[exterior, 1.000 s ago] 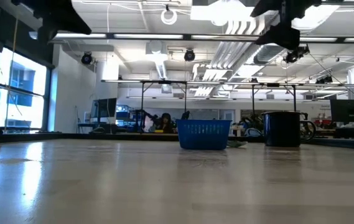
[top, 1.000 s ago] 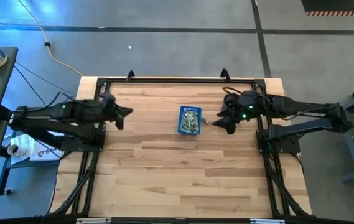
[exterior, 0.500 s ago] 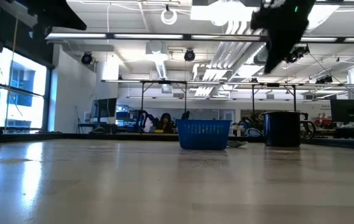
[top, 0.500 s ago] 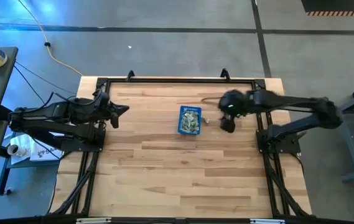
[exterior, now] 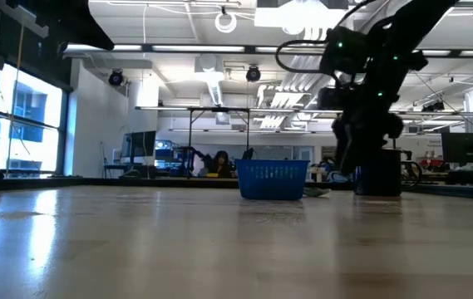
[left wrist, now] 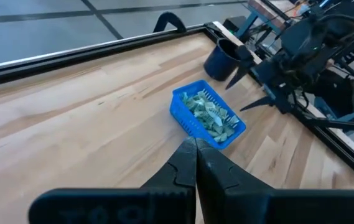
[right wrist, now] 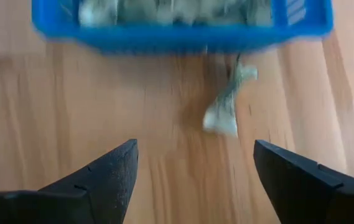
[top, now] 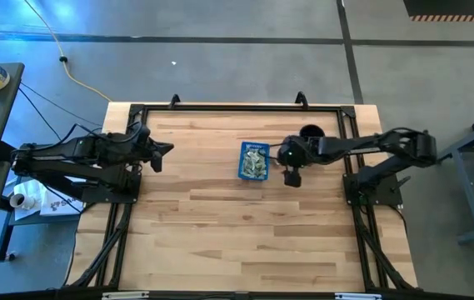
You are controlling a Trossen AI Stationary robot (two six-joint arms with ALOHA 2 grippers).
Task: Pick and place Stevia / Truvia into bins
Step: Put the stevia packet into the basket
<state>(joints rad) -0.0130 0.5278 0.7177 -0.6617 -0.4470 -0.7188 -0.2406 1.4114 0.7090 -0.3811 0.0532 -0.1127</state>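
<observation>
The blue tray (top: 254,161) stands mid-table, filled with pale green and white Stevia packets (left wrist: 210,114). One loose packet (right wrist: 229,103) lies flat on the wood just outside the tray's wall (right wrist: 183,32). My right gripper (right wrist: 194,146) hovers over the table beside the tray's right side (top: 289,171), open wide and pointing down, with the loose packet ahead of its fingers; it touches nothing. My left gripper (left wrist: 195,149) is shut and empty, waiting near the table's left edge (top: 163,150).
A black mug (top: 311,133) stands behind the right gripper toward the far right, also seen beside the tray in the low view (exterior: 379,172). Bare wood runs across the near half of the table (top: 237,233). Black frame rails (top: 237,107) border the table.
My right gripper has swung from over the mug toward the tray and dropped from high above the table to close over the wood beside the tray's right wall. The mug, covered before in the high view, now shows. The tray and packets have stayed put.
</observation>
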